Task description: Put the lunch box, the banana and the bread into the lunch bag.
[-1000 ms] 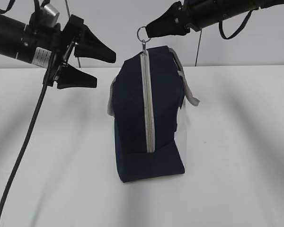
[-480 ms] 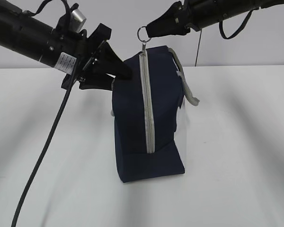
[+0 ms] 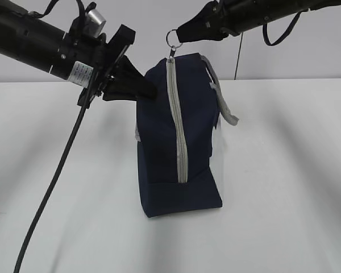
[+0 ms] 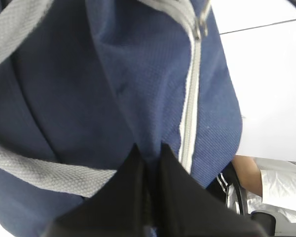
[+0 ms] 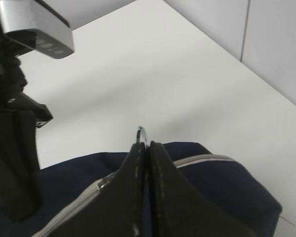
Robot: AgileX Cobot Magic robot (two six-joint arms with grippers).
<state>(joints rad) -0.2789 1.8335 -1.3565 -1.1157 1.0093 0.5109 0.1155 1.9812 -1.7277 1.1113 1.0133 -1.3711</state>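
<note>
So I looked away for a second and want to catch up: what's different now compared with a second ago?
The left gripper swung in from open air on the left, closed its jaws and now pinches the upper left side of the lunch bag. The right gripper stayed shut on the zipper ring at the top. The bag still stands upright on the table, zipper closed only up the front to the pull.

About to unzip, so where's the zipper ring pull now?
Exterior view, top centre: the ring pull sits above the lunch bag, pinched in the right gripper.
</note>
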